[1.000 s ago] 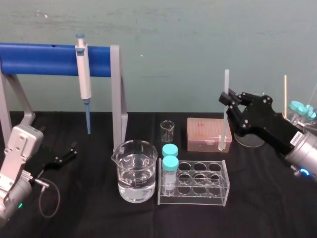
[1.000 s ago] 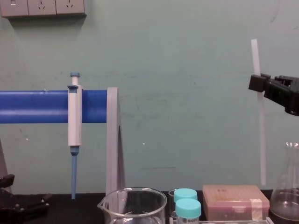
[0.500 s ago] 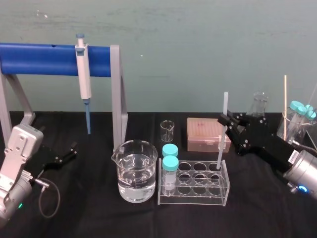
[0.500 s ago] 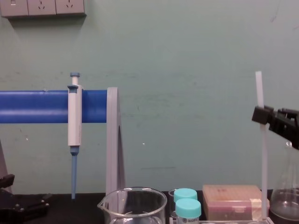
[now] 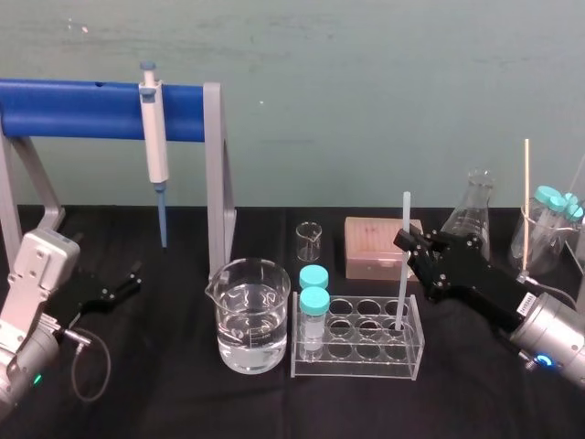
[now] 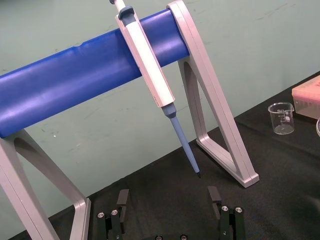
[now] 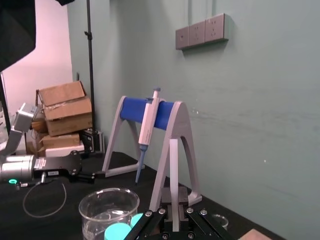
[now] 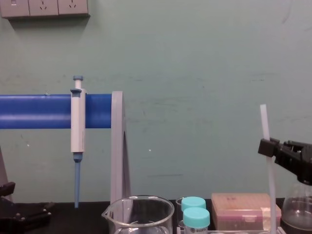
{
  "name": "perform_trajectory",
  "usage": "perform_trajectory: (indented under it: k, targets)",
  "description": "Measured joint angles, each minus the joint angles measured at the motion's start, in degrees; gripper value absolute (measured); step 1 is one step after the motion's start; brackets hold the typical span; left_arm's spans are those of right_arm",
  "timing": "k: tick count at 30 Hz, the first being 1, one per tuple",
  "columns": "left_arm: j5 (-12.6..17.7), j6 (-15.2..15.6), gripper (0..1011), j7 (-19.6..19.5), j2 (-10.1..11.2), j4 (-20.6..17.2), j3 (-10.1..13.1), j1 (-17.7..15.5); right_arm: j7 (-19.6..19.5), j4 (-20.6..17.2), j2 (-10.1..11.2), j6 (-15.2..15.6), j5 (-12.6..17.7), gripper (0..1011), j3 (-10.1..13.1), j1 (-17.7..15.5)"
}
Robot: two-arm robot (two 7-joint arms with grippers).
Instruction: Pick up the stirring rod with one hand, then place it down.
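Note:
The stirring rod (image 5: 405,212) is a thin translucent-white stick held upright at the right of the table. My right gripper (image 5: 409,245) is shut on it a little above its middle. The rod's lower end is just over the right side of the clear test tube rack (image 5: 366,358). In the chest view the rod (image 8: 264,124) rises above the right gripper (image 8: 266,147). In the right wrist view the rod (image 7: 173,170) stands between the closed fingers. My left gripper (image 5: 134,278) is parked at the far left near the table; its fingers (image 6: 122,199) are spread apart and hold nothing.
A beaker of water (image 5: 249,315) and two teal-capped tubes (image 5: 313,291) sit left of the rod. Behind are a small beaker (image 5: 309,240), a pink tip box (image 5: 375,245) and a flask (image 5: 471,210). A pipette (image 5: 154,137) hangs on the blue stand (image 5: 82,110).
The right gripper has come down with the rod until the rod's lower end is just over the rack. The left arm has not moved.

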Motion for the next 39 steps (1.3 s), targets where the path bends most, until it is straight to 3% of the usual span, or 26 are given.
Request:
perform_trajectory:
  k: [14,39]
  targets:
    - [0.0,0.0,1000,0.0,0.0,0.0,0.0,0.0,-0.9,2.8,-1.1,1.8,-0.5,67,-1.0,0.0]
    - [0.0,0.0,1000,0.0,0.0,0.0,0.0,0.0,-2.3,4.0,-1.4,2.6,-2.4,67,-1.9,-0.5]
